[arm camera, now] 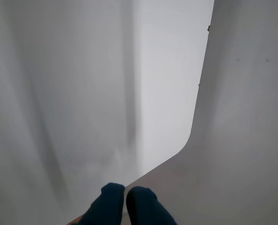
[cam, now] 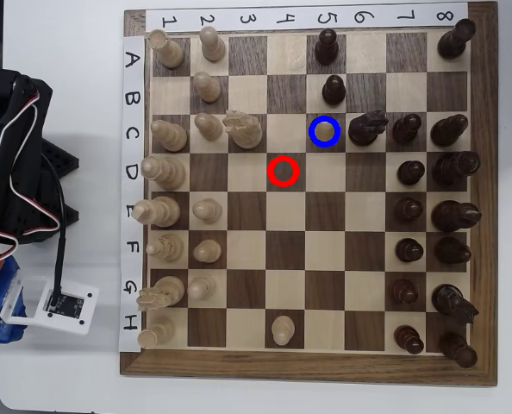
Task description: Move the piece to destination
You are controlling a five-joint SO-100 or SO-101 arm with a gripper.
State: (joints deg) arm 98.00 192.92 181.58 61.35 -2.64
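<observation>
In the overhead view a small pale cream pawn (cam: 282,329) stands alone on row H, column 4, near the board's bottom edge. The dark square ringed by a blue circle (cam: 324,131) at C5 holds a pale pawn. The square ringed in red (cam: 283,170) at D4 is empty. My arm (cam: 15,147) sits off the board at the left. In the wrist view my gripper (arm camera: 125,191) shows two dark blue fingertips (arm camera: 112,197) pressed together with nothing between them, over plain white surfaces. No board or piece shows there.
Other pale pawns (cam: 207,84) and taller pale pieces (cam: 243,128) fill columns 1 and 2, with just one knight in column 3. Dark pieces (cam: 334,89) stand near the blue ring and along the right columns. A white camera module (cam: 59,304) hangs off the arm at lower left.
</observation>
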